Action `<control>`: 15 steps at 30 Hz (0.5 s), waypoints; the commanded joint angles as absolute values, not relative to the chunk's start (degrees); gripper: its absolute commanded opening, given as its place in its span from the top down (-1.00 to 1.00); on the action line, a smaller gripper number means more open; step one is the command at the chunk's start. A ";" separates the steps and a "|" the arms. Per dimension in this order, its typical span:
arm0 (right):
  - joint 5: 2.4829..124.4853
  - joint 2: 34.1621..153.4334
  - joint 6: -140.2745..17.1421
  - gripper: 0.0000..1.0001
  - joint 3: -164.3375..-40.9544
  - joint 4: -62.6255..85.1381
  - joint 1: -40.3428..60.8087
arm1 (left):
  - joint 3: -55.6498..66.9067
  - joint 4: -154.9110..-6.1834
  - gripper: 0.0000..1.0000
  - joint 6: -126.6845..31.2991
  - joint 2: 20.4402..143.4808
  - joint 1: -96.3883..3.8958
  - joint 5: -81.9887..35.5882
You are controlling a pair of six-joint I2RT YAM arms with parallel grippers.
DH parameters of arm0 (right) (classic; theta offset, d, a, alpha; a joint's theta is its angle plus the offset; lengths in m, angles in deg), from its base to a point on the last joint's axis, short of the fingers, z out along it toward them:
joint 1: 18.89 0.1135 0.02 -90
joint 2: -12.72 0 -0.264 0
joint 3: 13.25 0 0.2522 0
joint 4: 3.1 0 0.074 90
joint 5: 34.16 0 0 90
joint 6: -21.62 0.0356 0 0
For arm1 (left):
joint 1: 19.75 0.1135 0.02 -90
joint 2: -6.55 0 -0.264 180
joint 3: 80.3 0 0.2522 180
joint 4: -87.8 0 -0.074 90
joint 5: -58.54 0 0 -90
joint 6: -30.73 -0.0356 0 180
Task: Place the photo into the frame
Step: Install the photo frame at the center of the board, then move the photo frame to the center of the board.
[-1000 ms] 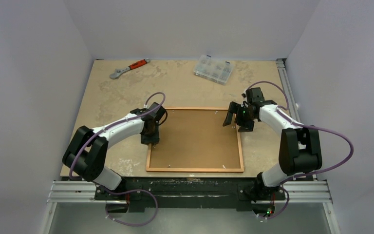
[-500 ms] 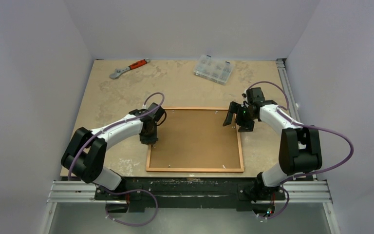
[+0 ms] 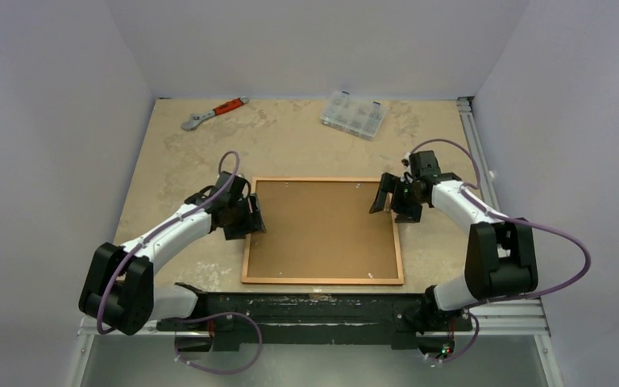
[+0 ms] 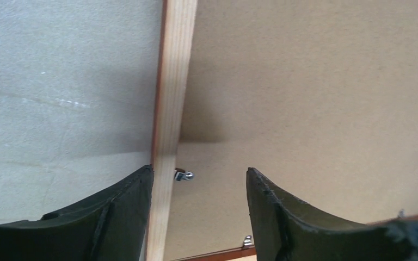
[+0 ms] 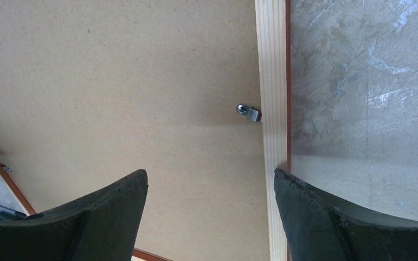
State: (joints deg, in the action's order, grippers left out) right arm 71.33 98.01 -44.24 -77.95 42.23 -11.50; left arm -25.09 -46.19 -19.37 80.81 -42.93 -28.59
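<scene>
The frame [image 3: 322, 280] lies flat, back up, with the brown backing board [image 3: 322, 230] seated inside; its long axis is unclear. The left gripper [image 4: 198, 169] and right gripper [image 5: 209, 171] both gape, grasping nothing.

From above, we see a bright and even scene. Soft light falls from overhead, and the arms [image 3: 169, 234] lay only faint, blurred shadows on the tabletop [image 3: 290, 137]. Nothing glares and the detail stays fairly sharp.

In the left wrist view, a soft shadow crosses the frame [image 4: 170, 109] and board [image 4: 315, 81] around mid-height. The left hand [image 4: 199, 169] reads near black and slightly soft.

In the right wrist view, the tabletop's pale streaks gleam mildly. The right hand [image 5: 209, 172] is just as dark.
</scene>
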 commanded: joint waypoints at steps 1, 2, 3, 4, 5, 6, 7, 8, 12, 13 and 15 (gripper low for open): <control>68.86 97.59 -44.47 -0.71 -73.73 45.07 -11.44 | -25.54 -50.35 -0.26 -18.10 79.62 -41.48 -22.13; 69.12 97.69 -44.41 -0.71 -73.26 44.78 -11.26 | -25.64 -50.78 -0.28 -17.91 79.75 -41.20 -21.57; 69.59 97.84 -44.26 -0.71 -72.84 44.38 -10.86 | -25.79 -51.23 -0.30 -17.69 79.93 -40.88 -21.18; 69.85 97.98 -43.92 -0.70 -72.62 44.09 -10.21 | -25.95 -51.83 -0.30 -17.50 80.05 -40.58 -20.90; 69.83 98.07 -43.44 -0.70 -72.55 43.88 -9.18 | -26.08 -52.40 -0.31 -17.37 80.22 -40.24 -20.51; 69.84 98.21 -42.75 -0.69 -72.54 43.48 -8.02 | -26.13 -52.94 -0.32 -17.35 80.40 -39.85 -20.17; 69.85 98.41 -42.13 -0.69 -72.65 43.07 -6.71 | -26.07 -53.52 -0.32 -17.27 80.71 -39.41 -19.57; 69.68 98.79 -41.34 -0.69 -73.00 42.71 -5.28 | -25.80 -54.09 -0.33 -17.55 81.23 -38.86 -18.89; 69.78 102.15 -38.41 -0.69 -75.72 40.88 -0.72 | -23.45 -54.29 -0.33 -18.98 84.33 -37.67 -18.31; 69.74 103.25 -37.96 -0.69 -76.84 40.75 0.11 | -22.33 -53.42 -0.33 -19.60 85.39 -37.46 -18.73; 69.83 105.04 -37.24 -0.68 -79.22 40.46 1.44 | -19.67 -50.99 -0.33 -21.13 87.10 -37.01 -20.55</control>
State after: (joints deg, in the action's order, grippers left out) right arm 65.32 98.69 -41.88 -78.50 40.75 -2.95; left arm -24.54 -52.07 -18.45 84.22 -38.07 -19.89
